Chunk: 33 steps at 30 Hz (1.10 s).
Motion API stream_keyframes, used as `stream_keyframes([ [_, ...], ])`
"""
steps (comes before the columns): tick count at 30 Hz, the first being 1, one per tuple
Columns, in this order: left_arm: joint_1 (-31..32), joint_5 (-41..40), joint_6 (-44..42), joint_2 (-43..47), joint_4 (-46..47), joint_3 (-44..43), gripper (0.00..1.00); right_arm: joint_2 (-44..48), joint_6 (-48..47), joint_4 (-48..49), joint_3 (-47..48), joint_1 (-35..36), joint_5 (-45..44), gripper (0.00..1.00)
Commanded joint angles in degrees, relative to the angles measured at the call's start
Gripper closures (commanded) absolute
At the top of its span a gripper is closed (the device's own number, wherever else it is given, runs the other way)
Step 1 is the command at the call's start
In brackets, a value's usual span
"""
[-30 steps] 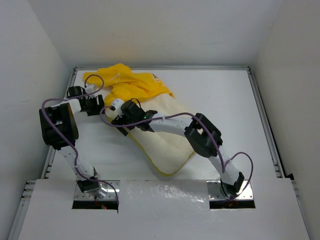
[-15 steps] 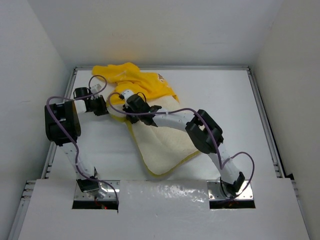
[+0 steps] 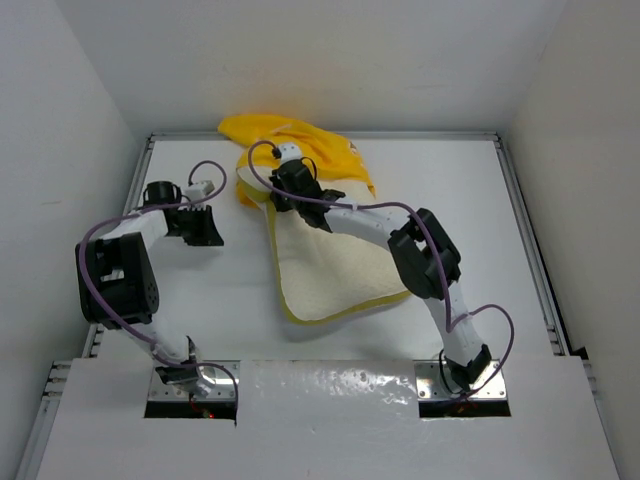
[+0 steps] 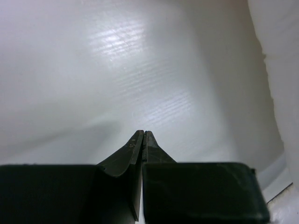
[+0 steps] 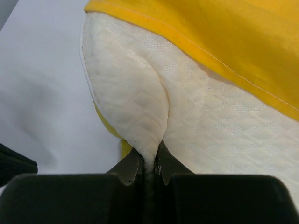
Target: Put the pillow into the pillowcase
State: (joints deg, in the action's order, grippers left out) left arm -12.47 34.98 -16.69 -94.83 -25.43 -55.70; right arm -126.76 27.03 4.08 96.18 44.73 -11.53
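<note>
The cream quilted pillow (image 3: 335, 265) lies in mid-table, its yellow-trimmed near edge toward the arms. Its far end is tucked under the bunched yellow pillowcase (image 3: 300, 148) by the back wall. My right gripper (image 3: 290, 185) sits at the pillow's far left corner, shut on a pinched fold of it. The right wrist view shows that fold of the pillow (image 5: 140, 107) squeezed in the right gripper (image 5: 148, 161), with the pillowcase (image 5: 210, 37) hem lying over the pillow just beyond. My left gripper (image 3: 207, 230) hovers over bare table left of the pillow. In its wrist view the left gripper (image 4: 143, 134) is shut on nothing.
Raised rails border the table at the left (image 3: 140, 200), the back and the right (image 3: 525, 230). White walls close in all round. Purple cables loop from both arms (image 3: 330, 200). Bare white table (image 4: 117, 70) lies under the left gripper.
My right gripper has carried the pillow's corner toward the back wall, pushing pillow and pillowcase back and right. The left gripper has come off the pillowcase's edge and shut.
</note>
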Motion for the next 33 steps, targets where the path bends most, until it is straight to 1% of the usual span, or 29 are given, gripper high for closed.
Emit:
stream_keyframes([
  [1,0.6,-0.1,-4.6,2.2,-3.4,-1.2,1.00,2.8,2.7,3.7,2.2,0.7,1.6,1.00],
  [2,0.6,-2.3,-3.2,1.8,-1.3,-1.2,1.00,3.8,2.4,5.7,-0.7,0.8,3.1,1.00],
  [3,0.5,-5.9,0.2,0.8,3.4,-1.6,0.93,6.1,2.5,6.7,-4.0,1.0,3.6,1.00],
  [4,0.5,-6.5,1.8,-0.1,6.1,-1.9,0.60,7.1,2.6,8.2,-5.3,1.1,3.7,1.00],
  [5,0.6,-6.2,3.4,-1.1,9.1,-2.0,0.49,7.9,2.8,8.7,-6.4,1.1,3.7,1.00],
  [6,0.9,-6.1,7.5,-2.1,12.2,-2.2,0.43,8.5,2.9,8.9,-7.1,1.1,3.7,1.00],
  [7,2.1,-5.9,8.9,-3.2,18.2,-3.3,0.38,8.8,2.5,9.1,-7.5,1.1,4.1,1.00],
  [8,3.1,-6.8,9.7,-5.4,20.6,-4.1,0.24,8.7,2.4,8.9,-7.4,1.1,4.4,1.00],
  [9,6.0,-10.3,9.7,-6.5,23.6,-6.4,0.23,8.4,2.3,8.6,-7.1,1.1,4.6,1.00],
  [10,7.4,-11.5,8.8,-7.5,24.4,-7.6,0.22,8.1,2.3,8.1,-6.6,1.1,4.9,1.00],
  [12,9.8,-14.2,6.0,-10.1,27.7,-9.3,0.19,7.8,2.6,8.1,-6.1,1.1,5.5,1.00],
  [14,10.3,-15.5,5.2,-11.9,31.2,-9.3,0.19,7.9,2.8,8.3,-6.4,1.1,5.6,1.00],
  [15,10.4,-16.5,4.7,-13.1,32.6,-9.5,0.19,8.0,2.8,8.3,-6.4,1.1,5.7,1.00],
  [17,10.4,-15.7,4.2,-14.2,30.5,-11.5,0.19,8.5,2.4,8.4,-6.7,1.1,5.9,1.00],
  [20,10.5,-10.1,5.2,-15.5,31.4,-12.6,0.20,8.6,2.4,8.6,-6.8,1.1,6.6,1.00],
  [22,11.0,-10.4,6.5,-17.7,30.3,-14.4,0.21,8.5,2.6,8.5,-6.8,1.1,7.1,1.00],
  [24,11.2,-11.7,9.5,-20.3,27.4,-18.6,0.24,8.5,2.8,8.5,-6.8,1.1,7.5,1.00],
  [25,11.3,-11.8,9.5,-23.0,25.4,-20.8,0.31,8.7,2.9,8.3,-6.9,1.1,7.7,1.00],
  [26,11.4,-11.8,10.0,-24.3,21.3,-24.4,0.36,8.8,2.9,8.1,-7.0,1.1,8.0,1.00],
  [27,11.4,-11.2,10.6,-25.3,20.3,-25.8,0.42,9.1,2.8,8.1,-7.1,1.1,8.3,1.00],
  [28,11.3,-10.2,11.2,-26.5,19.9,-26.6,0.55,9.2,2.7,7.9,-7.2,1.1,8.4,1.00],
  [29,11.2,-6.5,13.0,-26.6,21.9,-26.2,0.60,9.3,2.7,7.7,-7.4,1.1,8.5,1.00],
  [30,11.2,-4.4,13.9,-26.2,23.0,-25.8,0.70,9.7,2.5,7.6,-7.7,1.1,8.4,1.00],
  [32,11.2,0.7,16.8,-25.7,27.2,-24.5,0.80,10.1,2.4,7.4,-8.1,1.1,8.0,1.00],
  [33,11.2,1.9,19.5,-25.3,27.7,-24.4,1.00,10.4,2.0,7.4,-8.6,1.1,7.5,1.00],
])
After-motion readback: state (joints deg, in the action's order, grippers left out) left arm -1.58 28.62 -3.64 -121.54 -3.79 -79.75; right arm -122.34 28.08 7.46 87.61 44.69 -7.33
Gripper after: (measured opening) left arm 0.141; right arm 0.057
